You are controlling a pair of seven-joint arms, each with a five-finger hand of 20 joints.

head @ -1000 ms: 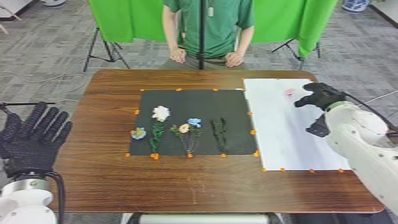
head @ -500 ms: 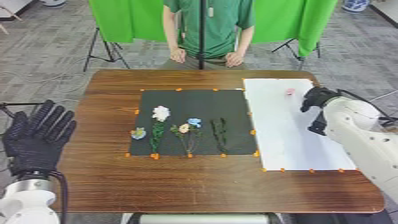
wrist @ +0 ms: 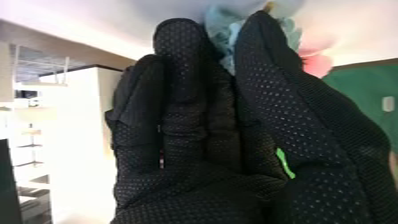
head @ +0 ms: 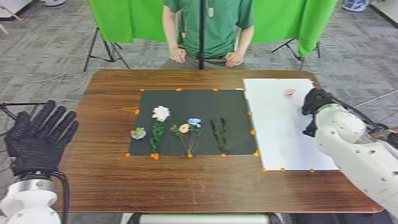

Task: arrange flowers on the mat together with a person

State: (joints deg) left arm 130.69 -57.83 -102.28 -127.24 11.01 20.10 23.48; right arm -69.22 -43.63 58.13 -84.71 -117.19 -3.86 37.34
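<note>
In the head view the right hand (head: 317,102) is over the far right part of the white sheet (head: 298,150), beside a small pink flower (head: 290,92). In the right wrist view the right hand (wrist: 182,135) is closing, its fingers curled, with a pale blue flower (wrist: 222,25) at the fingertips, partly behind the thumb. The pink flower (wrist: 316,62) lies beyond the thumb. On the black mat (head: 182,99) lie a white flower (head: 161,113), a small bluish flower (head: 138,133), a cream flower (head: 184,128), a blue flower (head: 194,122) and green stems (head: 220,136). The left hand (head: 40,140) is open off the table's left edge.
Orange markers (head: 155,156) line the edges of the mat and the sheet on the brown table (head: 195,185). A person (head: 206,30) stands at the far edge behind a thin dark pole.
The right hand has shifted slightly left and nearer over the white sheet, and its forearm has swung left. The left hand and the flowers on the mat have stayed put.
</note>
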